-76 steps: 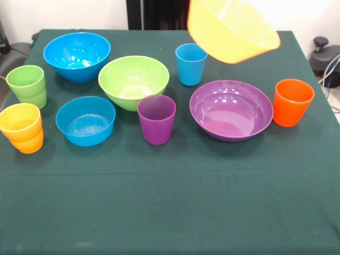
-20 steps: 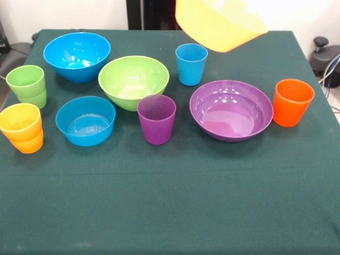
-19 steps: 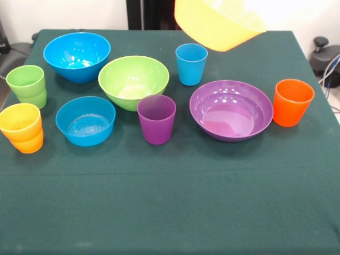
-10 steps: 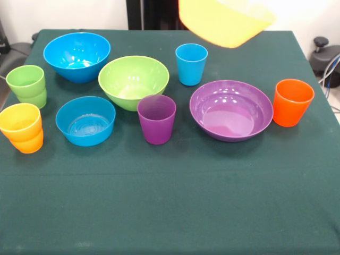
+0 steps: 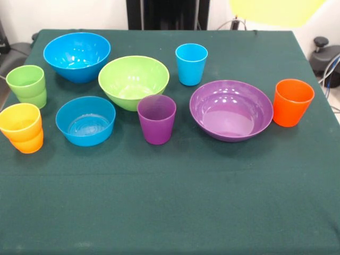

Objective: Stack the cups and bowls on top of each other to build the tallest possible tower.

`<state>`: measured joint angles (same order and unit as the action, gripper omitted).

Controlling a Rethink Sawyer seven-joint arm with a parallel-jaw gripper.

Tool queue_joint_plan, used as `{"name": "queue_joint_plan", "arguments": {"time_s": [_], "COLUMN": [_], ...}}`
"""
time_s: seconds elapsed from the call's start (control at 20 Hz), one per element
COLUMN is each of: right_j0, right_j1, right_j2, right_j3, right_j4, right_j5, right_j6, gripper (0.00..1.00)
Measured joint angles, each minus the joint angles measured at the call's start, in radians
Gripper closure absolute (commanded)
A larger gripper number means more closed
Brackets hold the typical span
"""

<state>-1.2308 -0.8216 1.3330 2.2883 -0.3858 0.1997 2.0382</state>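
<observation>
The yellow bowl [image 5: 276, 10] hangs in the air at the top right edge, only its underside showing; what holds it is out of view. On the table stand the big blue bowl [image 5: 77, 56], the lime green bowl [image 5: 134, 79], the smaller blue bowl [image 5: 85, 120] and the purple bowl [image 5: 231, 110], all upright and apart. The light blue cup [image 5: 191, 64], purple cup [image 5: 156, 119] and orange cup [image 5: 292, 102] stand singly. At the left, green cups [image 5: 26, 85] sit nested, and a yellow cup [image 5: 20, 121] sits in an orange one [image 5: 29, 143]. No tower shows. The gripper is not visible.
A dark green cloth [image 5: 170, 202] covers the table. The robot's black pedestal [image 5: 159, 13] stands behind the far edge. Grey equipment with cables [image 5: 326, 56] sits off the table's right side.
The yellow bowl has risen and moved right, from above the light blue cup to the top right edge, now mostly out of the picture. Nothing on the table has moved.
</observation>
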Motion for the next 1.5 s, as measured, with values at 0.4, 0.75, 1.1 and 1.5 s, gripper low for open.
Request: {"name": "queue_joint_plan", "arguments": {"time_s": [0.4, 0.75, 1.1, 1.5], "right_j0": [-0.011, -0.011, -0.011, -0.010], "right_j1": [0.152, 0.209, 0.255, 0.384], "right_j2": [0.088, 0.123, 0.114, 0.059], "right_j3": [0.001, 0.002, 0.002, 0.000], "right_j4": [-0.004, -0.011, -0.078, -0.260], "right_j5": [-0.007, -0.007, -0.017, -0.055], "right_j6": [0.000, 0.000, 0.000, 0.000], "gripper": [1.00, 1.00, 1.00, 1.00]}}
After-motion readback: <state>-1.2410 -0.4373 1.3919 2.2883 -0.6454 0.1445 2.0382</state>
